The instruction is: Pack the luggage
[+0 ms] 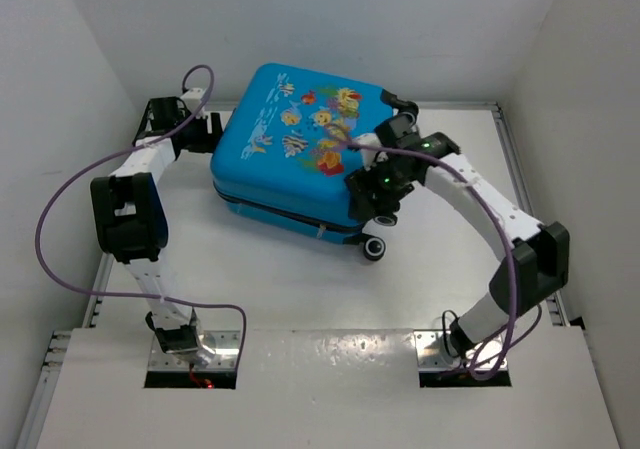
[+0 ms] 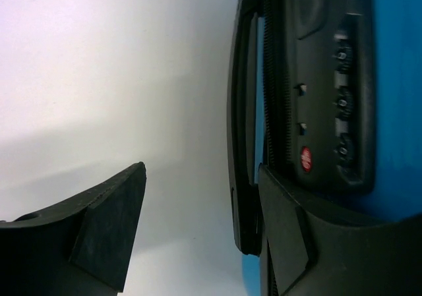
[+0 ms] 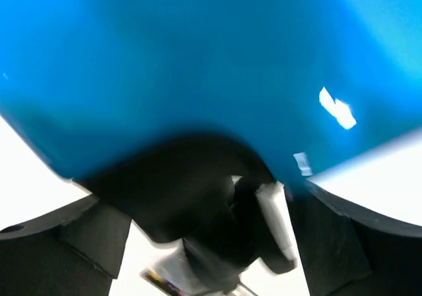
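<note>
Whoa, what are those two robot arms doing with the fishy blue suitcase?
The two arms are working at the blue luggage, which lies flat and closed on the table. The left end effector is open beside the side with the combination lock. The right end effector is open at the corner by a wheel. Neither is gripping it.

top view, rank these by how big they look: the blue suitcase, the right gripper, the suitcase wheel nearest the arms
1. suitcase, by far the largest
2. right gripper
3. wheel, the smallest
</note>
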Tool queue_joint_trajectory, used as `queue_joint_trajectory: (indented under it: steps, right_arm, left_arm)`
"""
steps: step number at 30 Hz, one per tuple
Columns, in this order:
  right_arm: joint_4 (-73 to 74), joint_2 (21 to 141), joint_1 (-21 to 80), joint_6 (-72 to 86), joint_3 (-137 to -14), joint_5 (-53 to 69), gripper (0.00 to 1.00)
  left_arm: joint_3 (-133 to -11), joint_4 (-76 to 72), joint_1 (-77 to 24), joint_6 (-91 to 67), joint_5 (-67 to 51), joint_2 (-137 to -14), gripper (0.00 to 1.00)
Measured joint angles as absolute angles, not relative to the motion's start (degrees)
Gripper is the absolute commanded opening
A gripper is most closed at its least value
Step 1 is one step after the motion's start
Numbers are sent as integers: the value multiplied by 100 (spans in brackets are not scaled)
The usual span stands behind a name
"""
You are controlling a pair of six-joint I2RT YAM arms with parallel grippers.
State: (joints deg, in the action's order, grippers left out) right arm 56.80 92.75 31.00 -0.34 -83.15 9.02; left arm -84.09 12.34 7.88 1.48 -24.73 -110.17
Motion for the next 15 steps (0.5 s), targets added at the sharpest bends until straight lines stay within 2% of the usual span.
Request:
queue_joint_trajectory:
  steps: [3, 7, 9, 10, 11, 13, 15]
  right_arm:
    - [5240, 8753, 2429, 454, -7972, 1227, 82]
    - [4132, 7697, 1763, 921, -7295, 1164, 54]
    - [3483, 7328, 1525, 1433, -7153, 598, 52]
    - [3234, 7249, 1396, 1656, -7122, 384, 53]
    - [3002, 7223, 1269, 1885, -7116, 167, 59]
    - [2714, 7308, 1031, 2281, -7122, -47, 60]
    - [2615, 7520, 755, 2637, -7153, -86, 46]
  left_arm:
    - [-8403, 1199, 784, 34, -2626, -11017, 73]
    - [-8311, 1061, 709, -178, -2864, -11034, 73]
    - [-8298, 1024, 683, -217, -2934, -11043, 73]
    - [-8296, 1017, 683, -222, -2952, -11045, 73]
    - [-8296, 1013, 683, -222, -2967, -11050, 73]
    - [-8296, 1011, 683, -217, -2974, -11052, 73]
    - [-8296, 1011, 683, -209, -2971, -11052, 73]
